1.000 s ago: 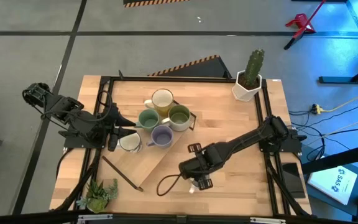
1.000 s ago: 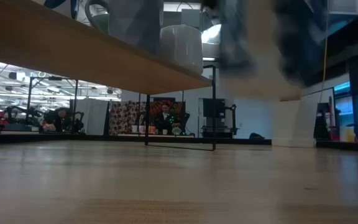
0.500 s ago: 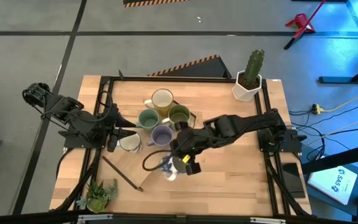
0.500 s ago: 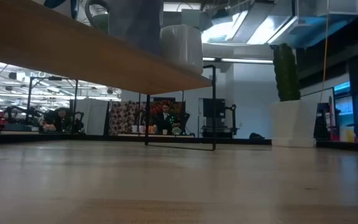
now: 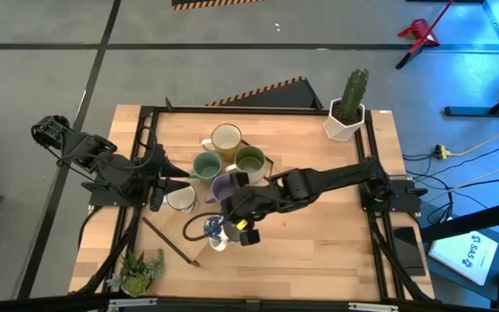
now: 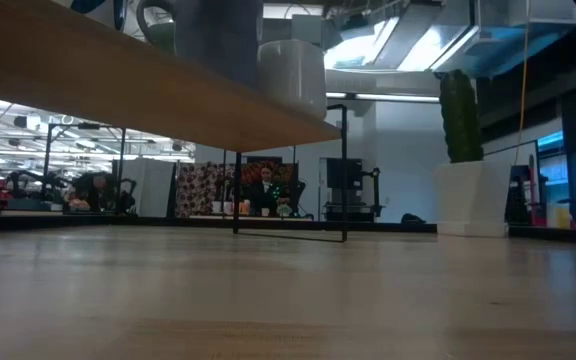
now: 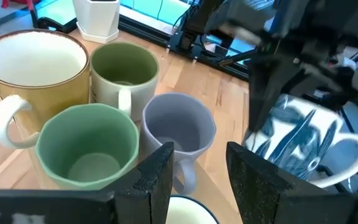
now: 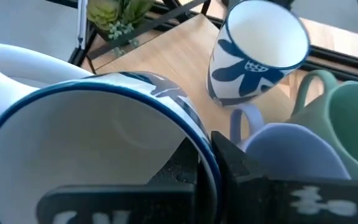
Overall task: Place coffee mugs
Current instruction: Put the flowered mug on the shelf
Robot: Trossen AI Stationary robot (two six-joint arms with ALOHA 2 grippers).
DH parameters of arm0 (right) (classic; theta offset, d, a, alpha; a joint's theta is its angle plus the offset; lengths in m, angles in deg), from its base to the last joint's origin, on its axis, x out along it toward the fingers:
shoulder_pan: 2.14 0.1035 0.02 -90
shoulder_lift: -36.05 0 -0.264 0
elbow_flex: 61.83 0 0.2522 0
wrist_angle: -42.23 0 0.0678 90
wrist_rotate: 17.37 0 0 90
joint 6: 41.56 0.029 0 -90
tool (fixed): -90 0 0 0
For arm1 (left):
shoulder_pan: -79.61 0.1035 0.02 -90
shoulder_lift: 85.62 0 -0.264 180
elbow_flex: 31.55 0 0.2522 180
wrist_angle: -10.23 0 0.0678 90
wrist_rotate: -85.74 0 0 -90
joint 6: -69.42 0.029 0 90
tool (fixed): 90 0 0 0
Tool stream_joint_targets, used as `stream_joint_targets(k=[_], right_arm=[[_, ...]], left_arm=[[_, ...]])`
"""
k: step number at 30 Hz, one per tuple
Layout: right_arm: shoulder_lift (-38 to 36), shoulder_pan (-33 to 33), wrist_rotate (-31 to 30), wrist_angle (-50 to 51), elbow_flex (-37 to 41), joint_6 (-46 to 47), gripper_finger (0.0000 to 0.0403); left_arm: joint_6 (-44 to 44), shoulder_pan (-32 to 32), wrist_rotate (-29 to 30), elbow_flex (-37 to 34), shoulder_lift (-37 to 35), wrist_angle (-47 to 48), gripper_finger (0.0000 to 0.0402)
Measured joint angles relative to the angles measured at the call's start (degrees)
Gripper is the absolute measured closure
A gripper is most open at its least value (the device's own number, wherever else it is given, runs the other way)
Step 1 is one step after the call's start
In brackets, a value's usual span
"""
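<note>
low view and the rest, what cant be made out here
- Low view: the mugs on the shelf are cut off by the top edge; neither hand shows.
- High view: the right hand and arm cover most of the blue-patterned mug it grips.
- High view: the left hand hides part of the white mug.
- Left wrist view: the blue-patterned mug is blurred.

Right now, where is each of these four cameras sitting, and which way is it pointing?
High view: above the table, looking straight down; both arms show, the right gripper carrying a blue-patterned mug.
Low view: at table-top height, looking level into the room; no arm shows.
Left wrist view: on the left arm, past its open fingers at the lavender mug.
Right wrist view: on the right arm, looking into the mug it grips.
Shared: both wrist views show the lavender mug.
</note>
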Motion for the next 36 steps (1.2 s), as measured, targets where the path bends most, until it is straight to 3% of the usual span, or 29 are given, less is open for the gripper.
stream_joint_targets(k=[8,36], right_arm=[[3.4,-0.5,0.4,-0.2,0.0,0.0,0.0400],[4.3,-2.7,1.6,-1.0,0.0,-3.7,0.0396]], left_arm=[[-1.1,0.0,0.1,0.0,0.0,0.0,0.0260],[-1.5,0.0,0.4,0.0,0.0,0.0,0.0260]])
